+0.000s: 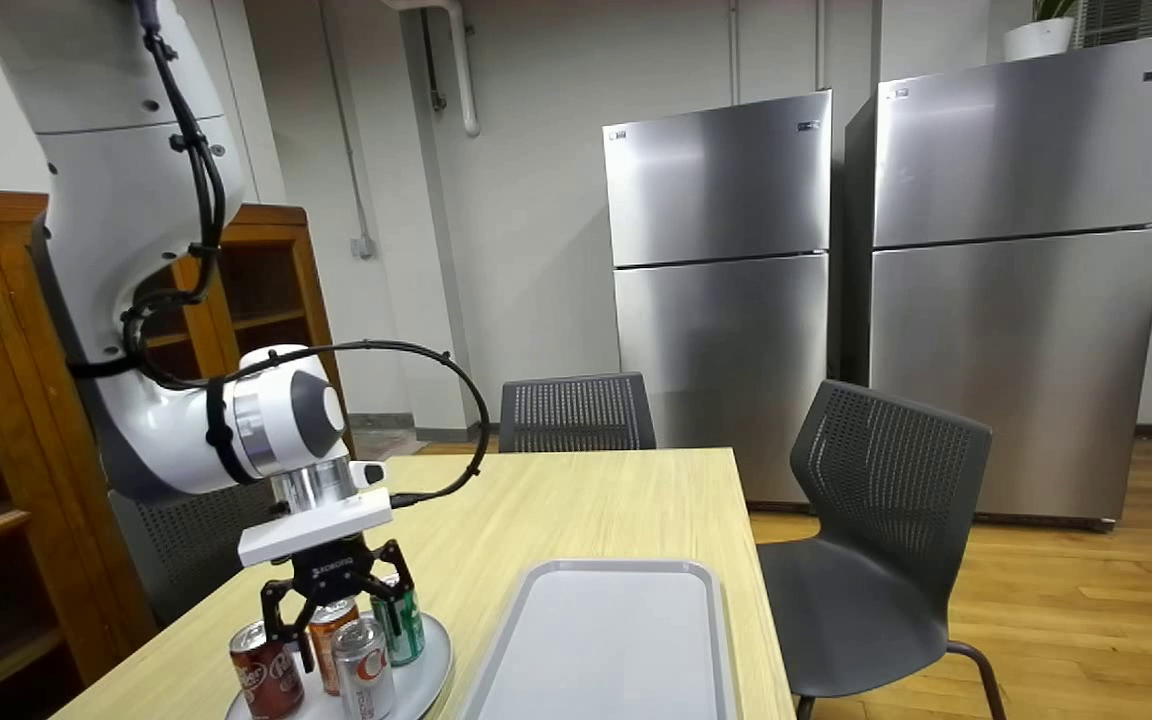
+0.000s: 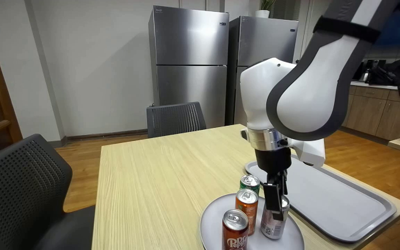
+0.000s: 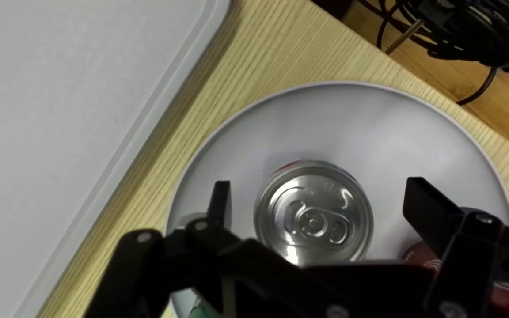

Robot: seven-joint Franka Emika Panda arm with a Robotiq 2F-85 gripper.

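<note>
My gripper (image 1: 348, 622) is open and empty above a round grey plate (image 2: 211, 216) that holds several upright soda cans. In the wrist view its fingers (image 3: 318, 198) stand either side of the silver can (image 3: 314, 212), with a gap on both sides. The silver can also shows in both exterior views (image 1: 364, 668) (image 2: 273, 222). An orange can (image 2: 247, 208) stands beside it. A dark red Dr Pepper can (image 2: 235, 231) and a green can (image 1: 404, 630) stand near the plate's edge. In the wrist view the gripper hides the orange can and most of the red and green ones.
A large grey rectangular tray (image 1: 606, 640) lies beside the plate on the light wooden table (image 2: 161, 166). Dark chairs (image 1: 876, 560) (image 2: 175, 119) stand round the table. Coiled black cables (image 3: 480, 35) lie beyond the table edge near the plate. Two steel refrigerators (image 1: 721, 300) stand behind.
</note>
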